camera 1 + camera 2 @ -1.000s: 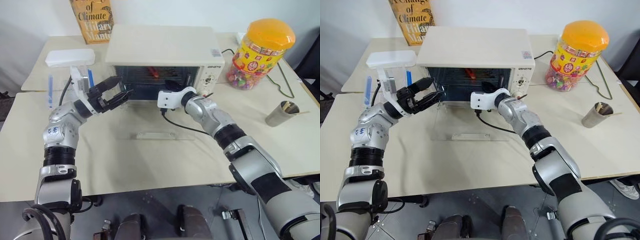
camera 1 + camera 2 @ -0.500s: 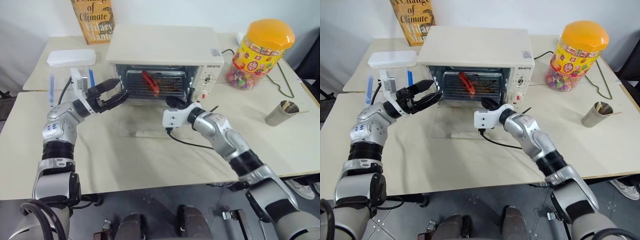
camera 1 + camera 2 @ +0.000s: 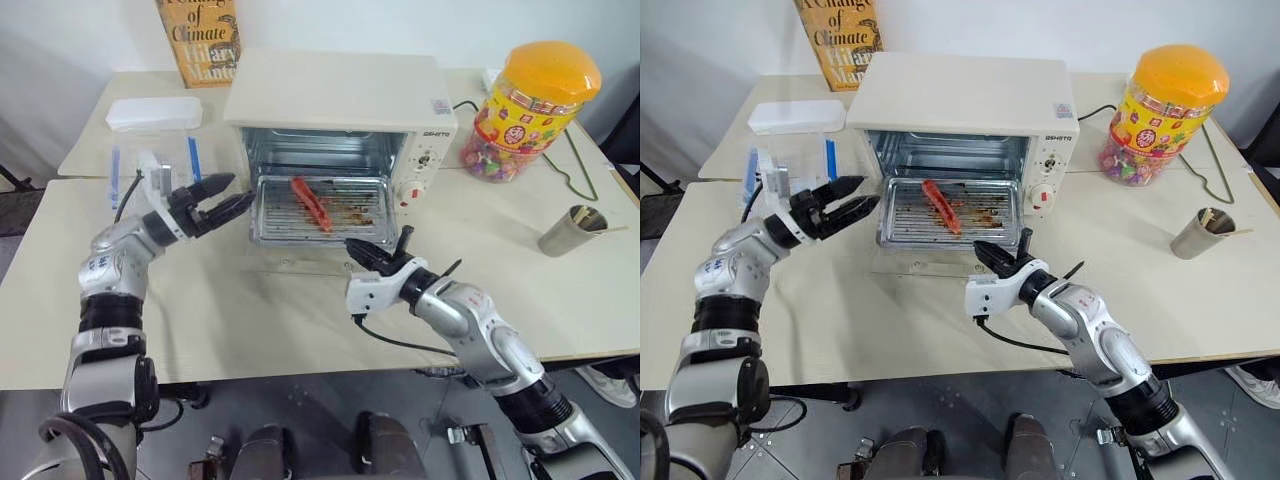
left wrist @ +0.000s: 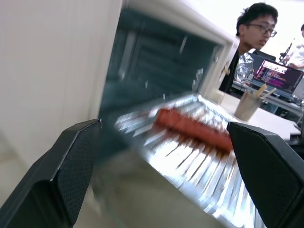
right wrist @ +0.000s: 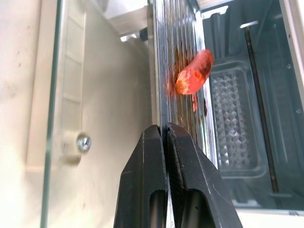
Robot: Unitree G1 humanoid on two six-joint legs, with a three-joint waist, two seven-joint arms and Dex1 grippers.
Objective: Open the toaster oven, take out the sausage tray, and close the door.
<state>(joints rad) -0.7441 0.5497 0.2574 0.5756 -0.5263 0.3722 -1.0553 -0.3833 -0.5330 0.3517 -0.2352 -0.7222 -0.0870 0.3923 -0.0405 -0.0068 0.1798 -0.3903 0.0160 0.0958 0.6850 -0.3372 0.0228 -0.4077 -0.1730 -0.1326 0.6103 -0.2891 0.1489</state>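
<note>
Item: sausage tray [image 3: 318, 208], centre frame, half out of the toaster oven [image 3: 340, 100], above the lowered door [image 3: 300, 262], one sausage [image 3: 310, 202] on it. My right fingers [image 5: 164, 137] were clamped on its front rim; my left fingers [image 3: 225, 183] stood apart, centre-left, beside the oven.

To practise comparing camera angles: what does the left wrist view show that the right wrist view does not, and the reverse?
Left wrist view: a person, a cup of sticks, the left gripper with jaws open. Right wrist view: the door with its screw, the right gripper with jaws shut on the sausage tray. Both: the sausage, the toaster oven.
</note>
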